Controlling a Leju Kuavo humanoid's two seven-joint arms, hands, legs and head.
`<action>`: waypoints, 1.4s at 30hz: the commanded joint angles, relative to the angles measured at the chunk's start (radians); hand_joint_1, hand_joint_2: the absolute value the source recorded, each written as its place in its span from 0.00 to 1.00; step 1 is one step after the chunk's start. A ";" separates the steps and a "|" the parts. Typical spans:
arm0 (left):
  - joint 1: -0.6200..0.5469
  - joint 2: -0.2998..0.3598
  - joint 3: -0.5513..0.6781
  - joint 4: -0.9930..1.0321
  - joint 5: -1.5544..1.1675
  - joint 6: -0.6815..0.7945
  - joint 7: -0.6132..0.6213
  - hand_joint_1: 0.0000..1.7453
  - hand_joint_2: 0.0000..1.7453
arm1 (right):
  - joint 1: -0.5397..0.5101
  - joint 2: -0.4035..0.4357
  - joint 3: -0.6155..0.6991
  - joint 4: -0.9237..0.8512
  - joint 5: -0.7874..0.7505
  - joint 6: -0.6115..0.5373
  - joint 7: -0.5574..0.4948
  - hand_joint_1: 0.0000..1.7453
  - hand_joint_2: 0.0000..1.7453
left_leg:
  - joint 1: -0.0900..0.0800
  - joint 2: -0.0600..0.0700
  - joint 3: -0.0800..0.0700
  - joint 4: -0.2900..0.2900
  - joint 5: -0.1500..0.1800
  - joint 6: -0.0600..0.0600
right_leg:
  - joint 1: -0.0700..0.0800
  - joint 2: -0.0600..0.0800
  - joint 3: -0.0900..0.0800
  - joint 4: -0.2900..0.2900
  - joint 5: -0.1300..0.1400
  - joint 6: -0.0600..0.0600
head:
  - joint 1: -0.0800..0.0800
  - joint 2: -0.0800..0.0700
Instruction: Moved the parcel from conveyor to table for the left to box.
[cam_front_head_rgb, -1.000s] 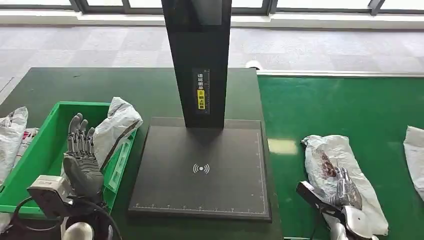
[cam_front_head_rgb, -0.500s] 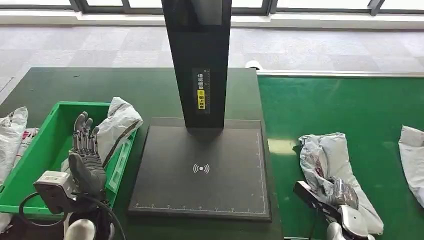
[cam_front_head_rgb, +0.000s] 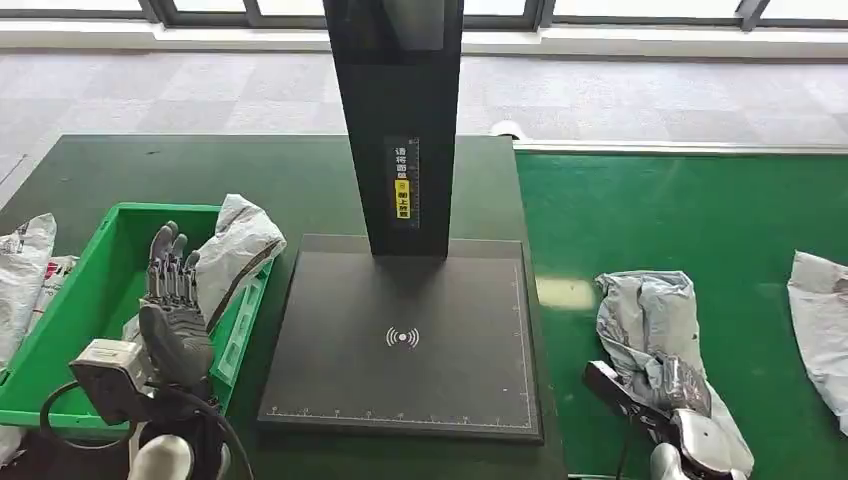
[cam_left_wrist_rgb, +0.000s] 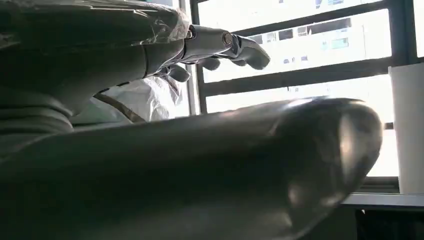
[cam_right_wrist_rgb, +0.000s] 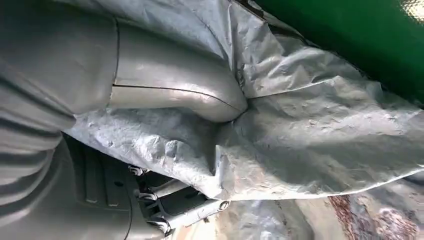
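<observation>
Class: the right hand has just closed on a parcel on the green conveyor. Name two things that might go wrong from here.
1. The right hand grips only the near end of the grey parcel, bunching soft wrap; it may slip or sag when lifted.
2. The scanner post stands between conveyor and green box; a dangling parcel might catch it.

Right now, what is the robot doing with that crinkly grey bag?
The robot's right hand grips a grey parcel lying on the green conveyor, the wrapper bunched up in its fingers. Its left hand waits open over the green box, where another parcel leans on the rim. The black scanner pad on the table between them has nothing on it yet.
</observation>
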 joint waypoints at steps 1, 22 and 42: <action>0.002 -0.010 0.059 0.032 -0.005 -0.003 -0.010 0.00 0.00 | -0.005 0.048 0.052 -0.147 -0.032 -0.121 -0.024 1.00 1.00 | 0.000 0.005 0.000 -0.001 0.000 -0.001 | 0.000 0.004 -0.001 0.000 0.001 -0.001 | 0.000 0.000; 0.000 -0.010 0.059 0.033 -0.005 -0.003 -0.010 0.00 0.00 | 0.002 0.046 0.051 -0.145 -0.031 -0.122 -0.025 1.00 1.00 | 0.000 0.002 0.000 -0.001 0.000 -0.001 | 0.000 0.001 0.000 -0.001 0.001 -0.001 | 0.000 0.000; 0.000 -0.010 0.059 0.033 -0.005 -0.003 -0.010 0.00 0.00 | 0.002 0.046 0.051 -0.145 -0.031 -0.122 -0.025 1.00 1.00 | 0.000 0.002 0.001 -0.002 0.001 -0.001 | 0.000 0.001 0.000 -0.002 0.001 -0.001 | 0.000 0.000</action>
